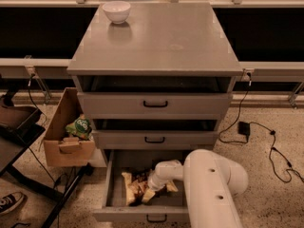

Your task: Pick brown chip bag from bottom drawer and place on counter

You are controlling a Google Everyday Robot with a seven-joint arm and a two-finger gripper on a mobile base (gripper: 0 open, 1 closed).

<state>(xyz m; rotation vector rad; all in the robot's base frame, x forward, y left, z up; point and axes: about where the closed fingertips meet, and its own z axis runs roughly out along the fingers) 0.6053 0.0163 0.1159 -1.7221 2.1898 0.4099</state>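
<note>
In the bottom drawer (109, 184) (open): brown chip bag (133, 190), gripper (151, 193) at it, hold not discernible. Lift and counter (156, 42) placement outstanding.

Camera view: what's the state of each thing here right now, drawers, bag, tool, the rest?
bottom drawer: pulled open.
middle drawer: pushed in.
top drawer: pushed in.
brown chip bag: lying in the bottom drawer.
tool: down in the bottom drawer, at the bag.
white bowl: upright on the counter.
cardboard box: open-topped, green bag inside.
</note>
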